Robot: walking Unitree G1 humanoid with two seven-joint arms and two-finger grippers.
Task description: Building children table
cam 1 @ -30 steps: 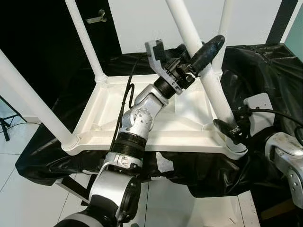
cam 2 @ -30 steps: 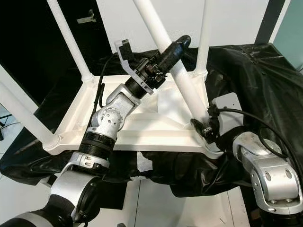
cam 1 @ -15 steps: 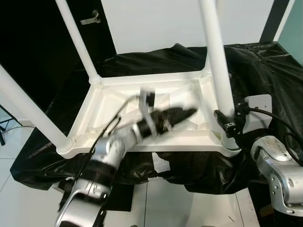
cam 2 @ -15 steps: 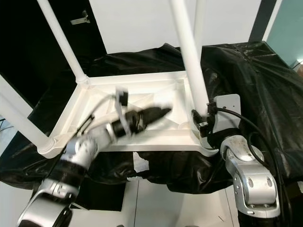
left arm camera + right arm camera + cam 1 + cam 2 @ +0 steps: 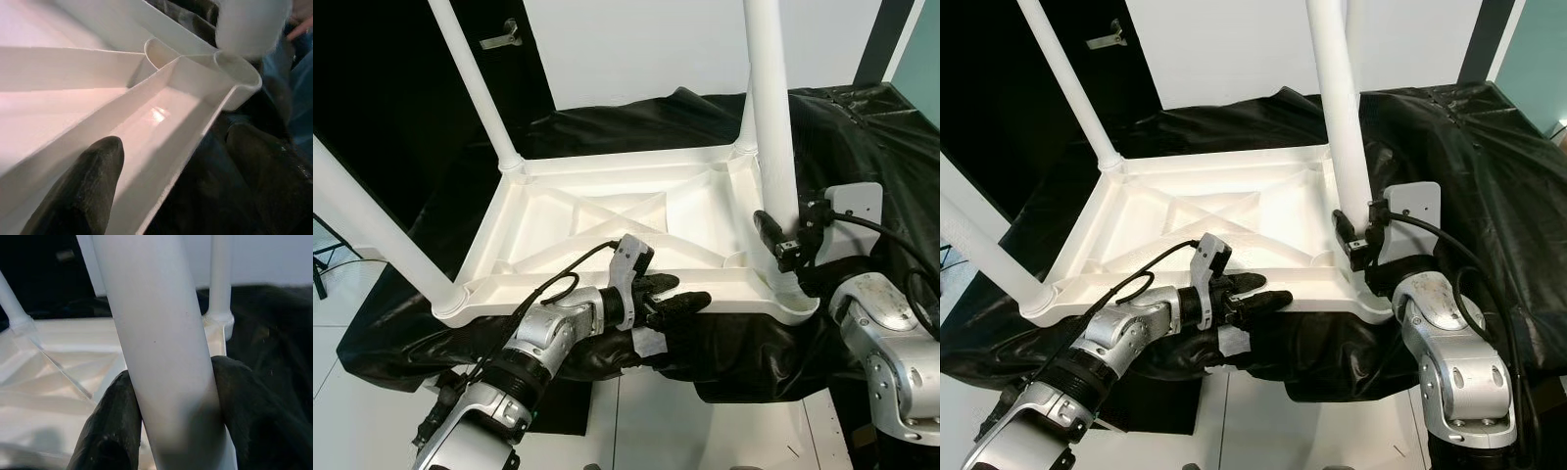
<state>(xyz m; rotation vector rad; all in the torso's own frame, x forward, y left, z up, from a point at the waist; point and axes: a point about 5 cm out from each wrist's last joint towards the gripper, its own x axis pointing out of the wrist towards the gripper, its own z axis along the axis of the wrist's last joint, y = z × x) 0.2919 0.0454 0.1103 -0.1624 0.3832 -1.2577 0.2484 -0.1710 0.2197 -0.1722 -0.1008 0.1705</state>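
The white children's table (image 5: 578, 211) lies upside down on black cloth, its legs pointing up. My right gripper (image 5: 779, 245) is shut on the near-right leg (image 5: 769, 117) just above its socket; the right wrist view has the black fingers (image 5: 112, 431) pressed on both sides of that leg (image 5: 161, 357). My left gripper (image 5: 1259, 291) is low at the table's near edge, open. Its fingers straddle the near rim (image 5: 186, 122), one finger (image 5: 83, 196) over the inner channel and the other outside. The leg's socket (image 5: 239, 83) lies just beyond.
Black cloth (image 5: 862, 147) covers the support under the table and drapes to the right. The far-left leg (image 5: 475, 83) and near-left leg (image 5: 372, 225) rise at the left. A dark door with a handle (image 5: 499, 39) stands behind. White floor (image 5: 636, 421) lies below.
My left gripper let go of the near-right leg and dropped to the table's near rim. That leg went from tilted to upright, with the right gripper still on it.
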